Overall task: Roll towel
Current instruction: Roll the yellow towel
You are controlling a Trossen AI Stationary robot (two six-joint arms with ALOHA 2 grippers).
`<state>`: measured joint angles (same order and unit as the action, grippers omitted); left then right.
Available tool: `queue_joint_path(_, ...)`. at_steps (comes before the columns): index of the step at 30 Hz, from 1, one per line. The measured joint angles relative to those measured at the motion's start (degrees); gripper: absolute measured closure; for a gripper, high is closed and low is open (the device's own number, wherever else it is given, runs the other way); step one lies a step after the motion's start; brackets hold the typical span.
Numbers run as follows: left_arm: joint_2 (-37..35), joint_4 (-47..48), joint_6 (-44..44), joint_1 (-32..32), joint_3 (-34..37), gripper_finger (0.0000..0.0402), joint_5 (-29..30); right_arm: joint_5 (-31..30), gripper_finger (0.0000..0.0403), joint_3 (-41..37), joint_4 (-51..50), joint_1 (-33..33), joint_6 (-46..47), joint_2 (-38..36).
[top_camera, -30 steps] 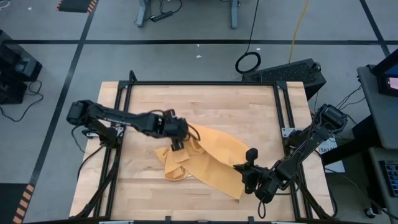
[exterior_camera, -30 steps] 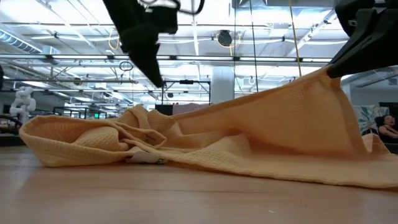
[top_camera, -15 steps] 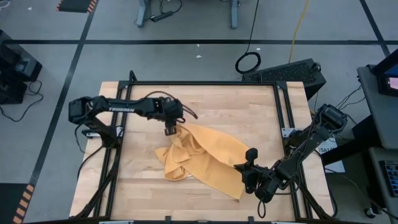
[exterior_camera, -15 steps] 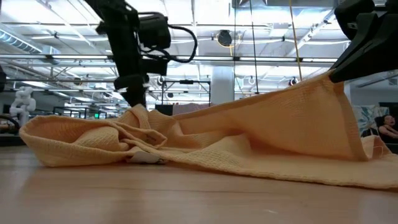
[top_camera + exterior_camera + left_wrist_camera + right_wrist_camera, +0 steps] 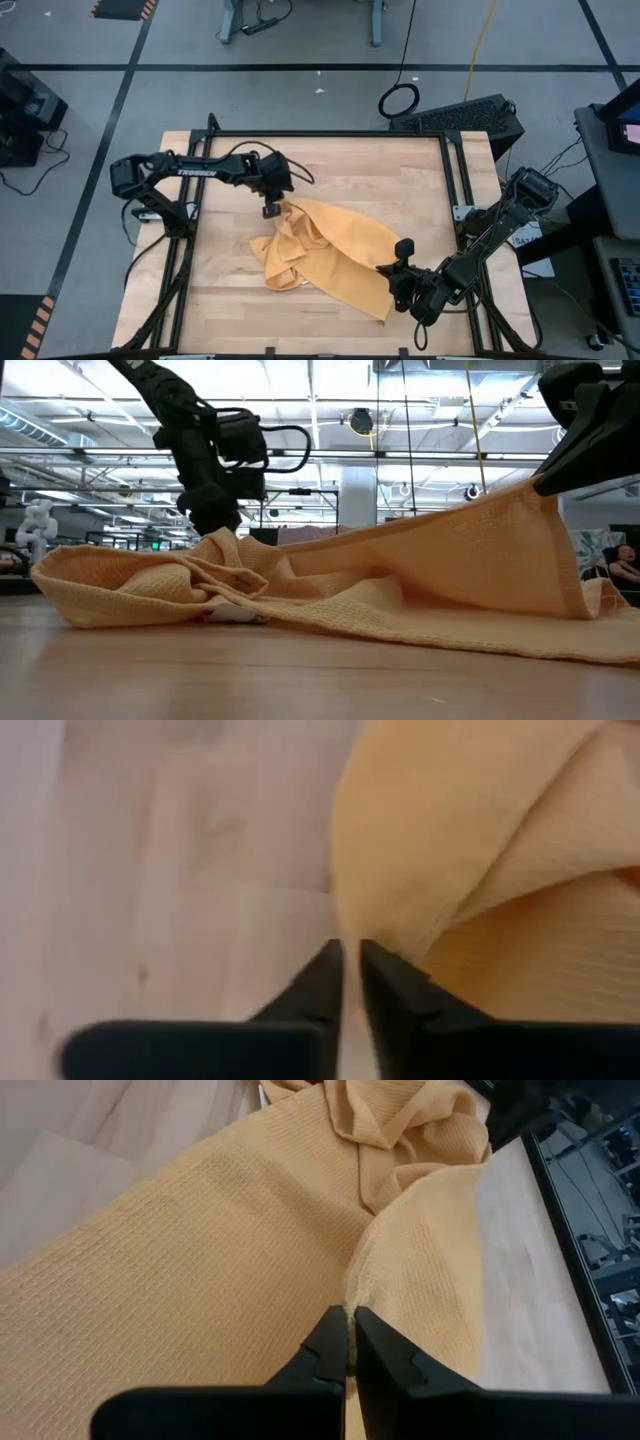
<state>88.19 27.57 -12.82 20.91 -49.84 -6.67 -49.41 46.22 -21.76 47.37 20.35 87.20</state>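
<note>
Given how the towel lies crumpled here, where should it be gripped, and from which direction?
Grip the towel at its corners, from above. The right gripper is pinching one raised edge; the left gripper is shut at the far peaked corner. The bunched middle offers only loose folds.

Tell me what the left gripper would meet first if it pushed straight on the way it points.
Probably the mustard-yellow cloth towel: the left gripper already sits at its edge, pointing into the fabric.

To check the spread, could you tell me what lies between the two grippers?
In the high view, only the crumpled towel spans from the left gripper to the right gripper; each is shut on a corner.
</note>
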Motion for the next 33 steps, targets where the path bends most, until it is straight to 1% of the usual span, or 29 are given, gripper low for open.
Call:
queue_joint_path(2, -1.86, 2.76, 1.95, 0.39, -0.61, 0.0393, 0.25, 0.02, 0.0402, 0.00, 0.01, 0.00, 0.18, 0.01)
queue_joint_path(3, -3.24, 3.71, 3.00, 0.47, -1.06, 0.0392, 0.25, 0.03, 0.0402, 0.00, 0.00, 0.00, 0.18, 0.00)
queue_joint_path(5, -6.41, 4.38, 5.09, 0.23, -1.38, 0.0376, 0.31, 0.04, 0.0402, 0.02, 0.00, 0.00, 0.18, 0.02)
queue_joint_path(8, -10.37, 5.93, 7.60, -1.25, -0.54, 0.0332, 0.90, 0.04, 0.0402, 0.02, -0.07, 0.00, 0.16, 0.02)
queue_joint_path(11, -11.41, 4.94, 7.43, -2.93, 1.79, 0.0277, 4.35, 0.04, 0.0402, 0.02, -0.11, 0.00, 0.18, 0.02)
queue_joint_path(13, -10.95, 1.36, 7.56, -3.66, 4.59, 0.0238, 5.08, 0.07, 0.0402, 0.02, -0.10, 0.00, 0.19, 0.02)
queue_joint_path(16, -9.52, -7.23, 7.49, -5.01, 8.54, 0.0188, 5.11, 0.07, 0.0402, 0.02, 0.00, 0.00, 0.53, 0.00)
queue_joint_path(17, -9.16, -8.88, 7.59, -5.27, 9.62, 0.0177, 5.13, 0.07, 0.0402, 0.02, 0.05, 0.00, 0.59, 0.00)
queue_joint_path(19, -8.39, -10.24, 7.57, -5.80, 10.54, 0.0167, 4.50, 0.05, 0.0402, 0.02, -0.15, 0.00, 0.97, 0.00)
queue_joint_path(21, -7.96, -10.88, 6.72, -6.46, 11.10, 0.0177, 2.76, 0.06, 0.0402, 0.02, -0.37, 0.00, 1.06, 0.00)
queue_joint_path(23, -6.80, -11.93, 6.26, -7.03, 11.71, 0.0209, 2.20, 0.04, 0.0402, 0.04, -0.39, 0.00, 1.06, -0.02)
queue_joint_path(25, -5.36, -13.19, 5.41, -7.25, 12.51, 0.0260, 2.18, -0.15, 0.0402, 0.04, -0.48, -0.03, 1.04, -0.02)
queue_joint_path(28, -3.92, -13.68, 5.03, -7.94, 12.44, 0.0362, 3.42, -0.16, 0.0402, 0.08, -1.65, -0.02, 1.42, -0.02)
queue_joint_path(29, -3.97, -13.04, 5.65, -7.96, 12.41, 0.0381, 4.17, -0.23, 0.0402, 0.07, -1.89, -0.02, 1.54, -0.03)
queue_joint_path(31, -5.06, -12.03, 6.52, -7.83, 11.67, 0.0390, 6.56, -0.73, 0.0402, 0.07, -3.21, 0.00, 2.37, -0.45)
queue_joint_path(33, -7.79, -8.51, 6.94, -8.40, 10.37, 0.0396, 8.51, -1.61, 0.0402, 0.07, -4.28, 0.00, 3.48, -1.42)
